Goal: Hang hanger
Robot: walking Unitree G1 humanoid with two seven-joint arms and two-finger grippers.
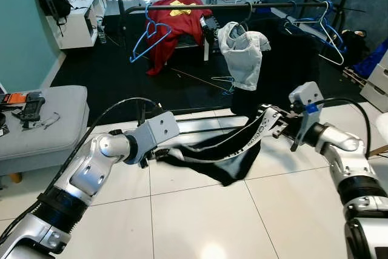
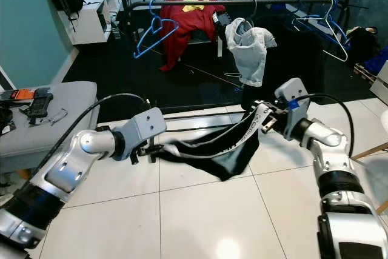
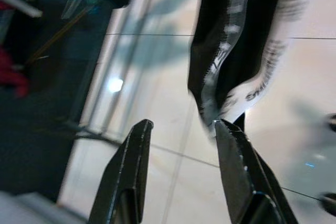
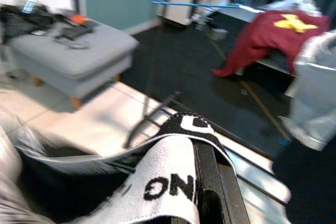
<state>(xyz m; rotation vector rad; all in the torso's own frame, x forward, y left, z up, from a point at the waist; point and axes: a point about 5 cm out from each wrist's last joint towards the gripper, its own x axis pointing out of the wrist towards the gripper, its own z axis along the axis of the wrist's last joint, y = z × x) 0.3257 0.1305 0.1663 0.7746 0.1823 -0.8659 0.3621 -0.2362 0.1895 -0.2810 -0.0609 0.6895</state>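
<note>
A: Starting at the left, how is the arm set?

B: The left arm reaches forward and inward, elbow bent, forearm low over the tiled floor [image 1: 200, 216]. The left claw [image 3: 181, 129] has its two fingers spread apart with nothing between them; the hem of the black garment [image 1: 224, 159] hangs just past the tip of one finger, close to it, though I cannot tell if it touches.

A: And beyond that claw?

B: A gray ottoman [image 1: 45, 128] sits off to its outer side with small gadgets on top. Farther ahead, across the dark carpet, a blue hanger [image 1: 148, 37] hangs from the clothes rail [image 1: 242, 6], next to a red shirt [image 1: 176, 25].

A: The middle?

B: The garment sags between the two claws, its lowest fold hanging above the tiles. Its white lettered waistband [image 1: 257, 131] runs up toward the right claw.

A: The right arm?

B: It is raised, elbow bent, forearm pointing inward toward the left. The right claw [image 2: 267, 119] is clamped on the waistband, which drapes over its fingers in the wrist view.

A: Beyond it?

B: A white shirt [image 1: 242, 56] hangs from the rail straight ahead, and more blue hangers [image 1: 324, 31] hang farther out to its right.
</note>
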